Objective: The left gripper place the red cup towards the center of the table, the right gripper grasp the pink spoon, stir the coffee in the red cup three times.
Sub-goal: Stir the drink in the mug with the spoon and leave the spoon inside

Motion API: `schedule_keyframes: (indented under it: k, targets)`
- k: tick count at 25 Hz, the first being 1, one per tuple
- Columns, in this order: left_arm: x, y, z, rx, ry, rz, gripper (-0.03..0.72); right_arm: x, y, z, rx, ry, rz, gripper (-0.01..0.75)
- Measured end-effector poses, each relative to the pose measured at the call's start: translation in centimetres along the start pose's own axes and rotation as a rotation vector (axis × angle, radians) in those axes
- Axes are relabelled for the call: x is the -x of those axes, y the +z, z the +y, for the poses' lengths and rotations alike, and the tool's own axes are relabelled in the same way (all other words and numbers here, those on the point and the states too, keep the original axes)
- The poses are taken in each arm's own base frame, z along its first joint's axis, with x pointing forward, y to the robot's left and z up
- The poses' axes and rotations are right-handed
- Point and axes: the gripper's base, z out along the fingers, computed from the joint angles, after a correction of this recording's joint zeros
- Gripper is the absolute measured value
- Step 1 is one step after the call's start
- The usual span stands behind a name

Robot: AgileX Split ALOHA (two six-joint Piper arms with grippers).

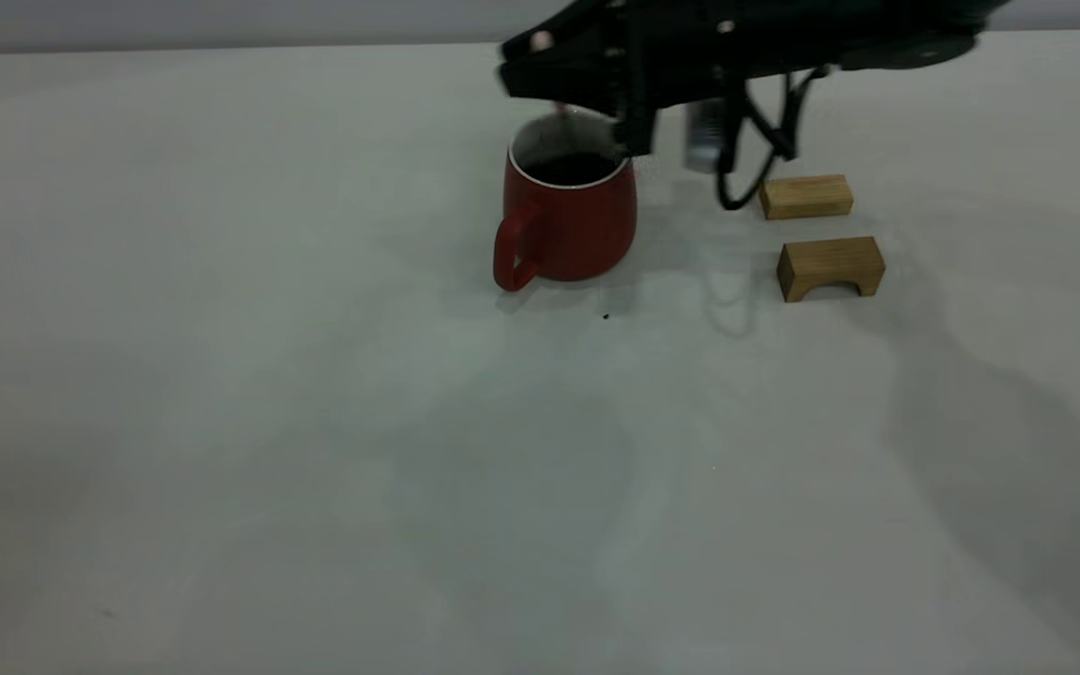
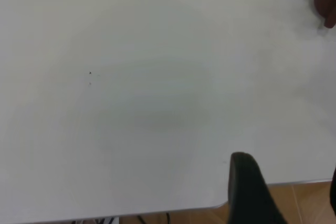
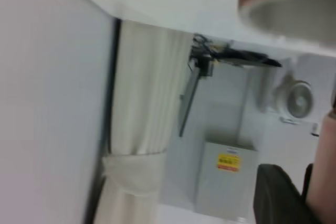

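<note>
**Stirring under way, cup already placed**

Pale grey worktop (image 1: 315,422) is filling nearly the whole exterior view, with a plain wall running behind it.

From the right side, the right end effector (image 1: 629,141) is reaching in over the cup, one black finger hanging down at the rim; it appears to be pinching the spoon (image 1: 561,112), of which only a thin pinkish sliver is showing above the far rim, and the right wrist view is showing a pink edge beside a dark finger. I cannot tell how deep the spoon is sitting in the coffee (image 1: 573,169).

Directly below, the red cup (image 1: 566,220) is standing upright near the middle of the worktop, handle turned toward the camera's left, dark liquid filling it. Two wooden blocks (image 1: 831,265) are lying well apart from it to the right.

The left end effector (image 2: 252,192) is hanging clear over bare worktop near its edge, holding nothing; whether its fingers are spread I cannot tell.

Judging from this, the placing and the spoon pick-up are looking done, and the stirring is going on or about to begin; how many turns are remaining cannot be read.
</note>
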Motion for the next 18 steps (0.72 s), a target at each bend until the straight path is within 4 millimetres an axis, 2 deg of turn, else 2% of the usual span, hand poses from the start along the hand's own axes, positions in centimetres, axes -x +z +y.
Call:
schedule_keyframes:
  k: [4, 6, 9, 13, 18]
  targets:
    - [0.0, 0.0, 0.0, 0.000, 0.000, 0.000, 0.446, 0.0, -1.3, -1.4, -0.011, 0.050, -0.042, 0.120]
    - [0.0, 0.0, 0.0, 0.000, 0.000, 0.000, 0.446, -0.3, -1.1, -2.0, -0.024, 0.056, -0.042, 0.120]
    - [0.0, 0.0, 0.0, 0.000, 0.000, 0.000, 0.446, -0.8, 0.4, -2.5, -0.054, 0.033, -0.026, 0.120]
    - [0.0, 0.0, 0.0, 0.000, 0.000, 0.000, 0.446, -1.1, 2.2, -1.5, -0.055, -0.027, 0.015, 0.120]
    - [0.0, 0.0, 0.0, 0.000, 0.000, 0.000, 0.446, -0.3, 1.1, 0.0, -0.012, -0.009, 0.014, 0.120]
